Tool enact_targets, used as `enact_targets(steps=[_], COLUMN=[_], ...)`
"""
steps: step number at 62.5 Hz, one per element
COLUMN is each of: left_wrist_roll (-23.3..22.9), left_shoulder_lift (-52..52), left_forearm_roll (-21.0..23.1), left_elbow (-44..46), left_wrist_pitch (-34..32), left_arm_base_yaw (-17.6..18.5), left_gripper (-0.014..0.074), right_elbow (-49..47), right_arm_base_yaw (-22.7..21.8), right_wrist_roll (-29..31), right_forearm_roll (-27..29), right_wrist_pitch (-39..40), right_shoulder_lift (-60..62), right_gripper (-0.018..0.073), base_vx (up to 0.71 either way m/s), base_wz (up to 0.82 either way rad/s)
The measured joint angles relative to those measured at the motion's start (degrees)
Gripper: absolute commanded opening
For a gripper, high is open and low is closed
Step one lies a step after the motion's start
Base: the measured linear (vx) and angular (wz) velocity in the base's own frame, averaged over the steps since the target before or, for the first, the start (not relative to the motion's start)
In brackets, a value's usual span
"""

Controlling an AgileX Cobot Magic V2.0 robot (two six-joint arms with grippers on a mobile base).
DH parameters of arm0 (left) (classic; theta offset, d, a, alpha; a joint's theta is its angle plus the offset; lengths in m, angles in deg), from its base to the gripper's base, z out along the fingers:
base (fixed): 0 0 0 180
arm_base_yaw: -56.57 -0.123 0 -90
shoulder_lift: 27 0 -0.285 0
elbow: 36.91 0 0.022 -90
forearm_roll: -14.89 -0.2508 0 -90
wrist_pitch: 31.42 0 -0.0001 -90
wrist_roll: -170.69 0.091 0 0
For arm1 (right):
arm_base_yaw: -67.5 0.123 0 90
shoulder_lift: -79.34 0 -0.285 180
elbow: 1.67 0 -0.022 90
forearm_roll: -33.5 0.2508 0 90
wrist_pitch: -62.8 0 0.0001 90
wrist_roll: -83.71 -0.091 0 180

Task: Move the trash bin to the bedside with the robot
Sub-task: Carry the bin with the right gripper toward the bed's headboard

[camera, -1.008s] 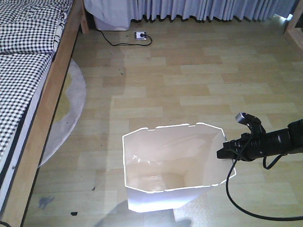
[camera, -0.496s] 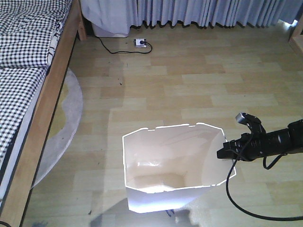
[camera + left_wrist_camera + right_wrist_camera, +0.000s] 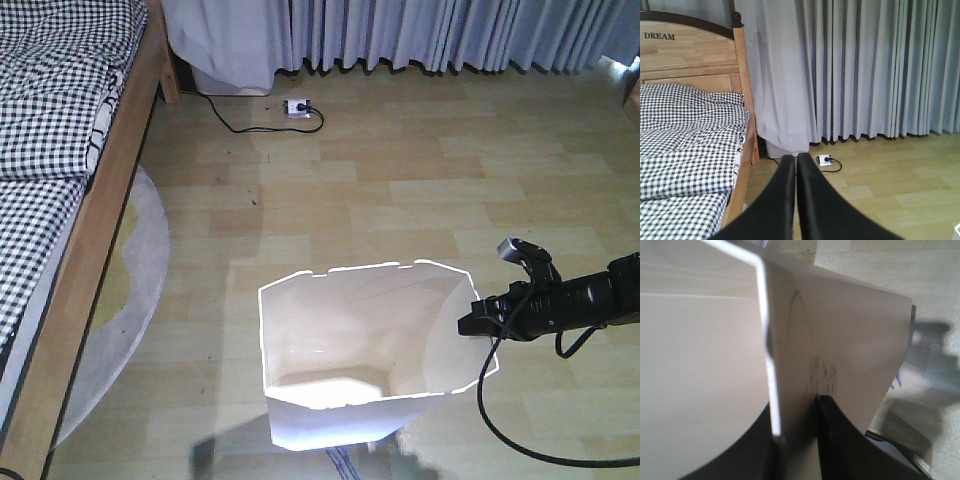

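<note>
in the front view the right pincer (image 3: 472, 325) is hard to read, because its fingertips merge with the edge of the trash bin (image 3: 330, 425). the right wrist view shows more. one black finger (image 3: 837, 440) lies against the outside of the bin's wall and a blurred dark shape sits inside, so this pincer is clamped on the thin wall just under the white rim (image 3: 767, 350). faint grey scuffs (image 3: 822, 372) mark the wall above the outer finger.

the bin hangs above the laminate floor (image 3: 420, 190), spreading leftward from that pincer. its base is hidden behind its own walls. a bluish scrap (image 3: 340, 462) beneath it is too small to name. the right arm (image 3: 585, 298) runs off the right edge, and its black cable (image 3: 490, 425) drops below the pincer and leaves the picture.

the bed (image 3: 95, 240), with its wooden frame and checkered bedding, lies well to the left of the pincer and is cut off by the edge. a round grey rug (image 3: 140, 300) lies between bed and bin, partly tucked under the frame.

far beyond the pincer, near the grey curtains (image 3: 450, 30), sits a white power strip (image 3: 296, 104) with a black cord (image 3: 245, 122).

the left pincer (image 3: 796, 162) shows only in its own view, with its fingers pressed together on nothing. the headboard (image 3: 690, 55) is up to its left.
</note>
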Motion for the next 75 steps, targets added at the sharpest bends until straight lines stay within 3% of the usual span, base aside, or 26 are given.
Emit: enact_targets(steps=[75], left_wrist_roll=[0.00], left_shoulder_lift=[0.00], left_forearm_roll=[0.00], left_elbow=[0.00], left_wrist_pitch=[0.00], left_arm_base_yaw=[0.00], left_gripper=[-0.0006], right_elbow=[0.00], right_arm_base_yaw=[0.00], right_wrist_roll=[0.00], right_forearm_roll=[0.00], right_wrist_pitch=[-0.01], right_shoulder_lift=[0.00], right_gripper=[-0.0002], base_vx=[0.23], base_wz=[0.03])
